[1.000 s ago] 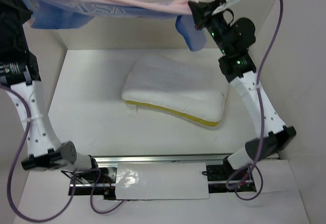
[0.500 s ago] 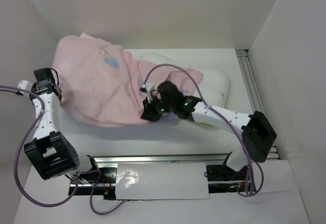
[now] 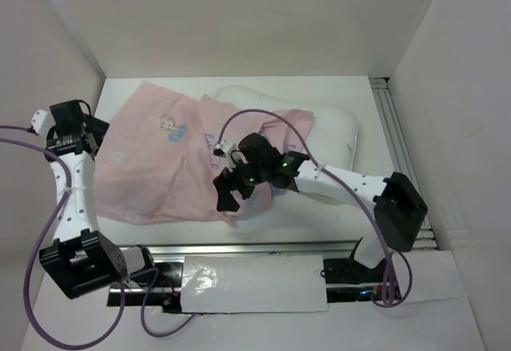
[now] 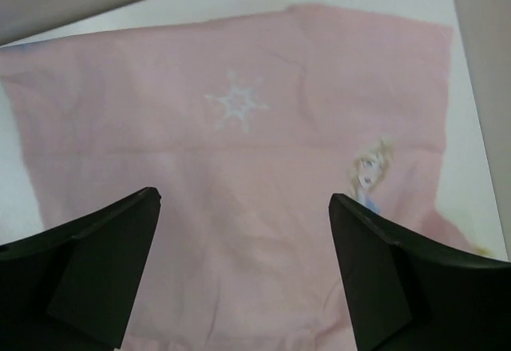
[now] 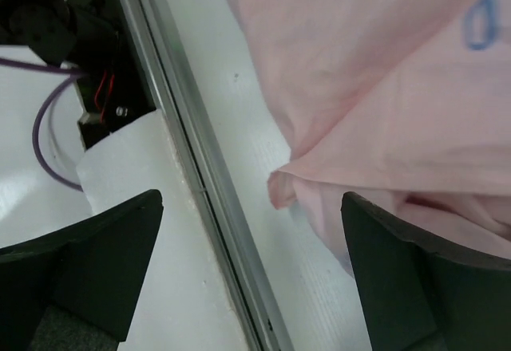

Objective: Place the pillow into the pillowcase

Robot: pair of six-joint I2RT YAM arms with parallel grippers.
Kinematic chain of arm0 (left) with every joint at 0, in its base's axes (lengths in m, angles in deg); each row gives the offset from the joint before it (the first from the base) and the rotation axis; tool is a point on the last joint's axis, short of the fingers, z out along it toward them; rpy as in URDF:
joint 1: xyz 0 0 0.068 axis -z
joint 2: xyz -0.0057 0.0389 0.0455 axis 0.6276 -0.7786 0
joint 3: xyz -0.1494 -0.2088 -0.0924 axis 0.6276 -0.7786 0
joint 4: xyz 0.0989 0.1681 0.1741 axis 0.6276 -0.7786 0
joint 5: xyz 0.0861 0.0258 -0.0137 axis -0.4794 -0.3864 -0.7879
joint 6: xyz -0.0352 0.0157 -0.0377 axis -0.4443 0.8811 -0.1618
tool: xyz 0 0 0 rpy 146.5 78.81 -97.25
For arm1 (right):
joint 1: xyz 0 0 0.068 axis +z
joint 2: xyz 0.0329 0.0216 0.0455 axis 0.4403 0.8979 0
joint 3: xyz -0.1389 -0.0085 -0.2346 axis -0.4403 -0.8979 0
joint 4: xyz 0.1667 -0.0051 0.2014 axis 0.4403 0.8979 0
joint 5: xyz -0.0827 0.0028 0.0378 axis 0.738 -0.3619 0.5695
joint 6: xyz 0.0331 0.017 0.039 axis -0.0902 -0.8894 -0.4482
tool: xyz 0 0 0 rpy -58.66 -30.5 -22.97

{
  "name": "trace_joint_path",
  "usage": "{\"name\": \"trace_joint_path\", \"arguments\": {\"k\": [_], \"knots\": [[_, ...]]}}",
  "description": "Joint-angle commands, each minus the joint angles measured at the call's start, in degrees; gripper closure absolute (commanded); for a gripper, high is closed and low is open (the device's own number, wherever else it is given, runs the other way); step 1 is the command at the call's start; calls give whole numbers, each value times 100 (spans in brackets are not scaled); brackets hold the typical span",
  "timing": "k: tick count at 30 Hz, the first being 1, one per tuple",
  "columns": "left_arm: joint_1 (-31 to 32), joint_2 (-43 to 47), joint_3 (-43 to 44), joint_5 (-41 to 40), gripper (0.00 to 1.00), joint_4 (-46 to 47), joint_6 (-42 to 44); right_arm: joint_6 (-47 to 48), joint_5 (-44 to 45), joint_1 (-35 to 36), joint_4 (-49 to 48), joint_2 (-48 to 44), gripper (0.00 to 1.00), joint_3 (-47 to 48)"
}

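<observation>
The pillowcase (image 3: 160,163) is pale pink, faintly printed with a whitish snowflake (image 4: 237,104) and a blonde figure (image 4: 369,177) touched with blue. The pillow (image 3: 335,128) is white, and so is the table (image 3: 335,223). The left arm (image 3: 72,191) and right arm (image 3: 351,183) are white with black joints; small green lights (image 3: 282,159) glow on the right one. The left gripper (image 4: 243,199) and right gripper (image 5: 251,199) are black. The cables (image 3: 270,112) are purple, thin wires (image 5: 102,96) red, the rail (image 5: 200,167) silver-grey, the walls (image 3: 239,24) off-white.
</observation>
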Motion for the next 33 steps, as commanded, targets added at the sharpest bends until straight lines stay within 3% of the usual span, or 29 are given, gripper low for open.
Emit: {"name": "trace_joint_path", "arguments": {"k": [1,4,5,8,14,17,24,26,29,30,33], "knots": [[764,288,-227,728,0,1032,950,-82,670,-363,186,-960,0,55],[1644,351,-360,835,0,1550,1521,-486,1637,-966,186,-1410,0,-269],[2352,351,-360,721,0,1648,1653,-609,1839,-1179,255,-1681,0,-350],[3698,131,-360,641,0,2025,2224,-1154,2604,-2058,405,-2209,0,-613],[5634,-439,-711,695,0,2720,2656,-1647,4081,-3236,958,-2642,0,-799],[6076,-773,-791,642,0,3002,2972,-2192,4267,-3815,1082,-2502,0,-930],[6982,-2329,79,-492,0,2081,2885,-2456,4469,-4898,1030,-2229,0,-1413],[7044,-2627,80,-650,0,2009,2736,-2395,4077,-5083,776,-2089,0,-1624],[6992,-2795,80,-721,18,1947,2464,-2193,3287,-5198,108,-1948,0,-2151],[6991,-2796,80,-721,30,1947,2402,-2193,3144,-5198,-41,-1843,0,-2309],[6860,-2796,-78,-590,51,1947,2296,-2070,2871,-5198,-271,-1474,0,-2310]]}}
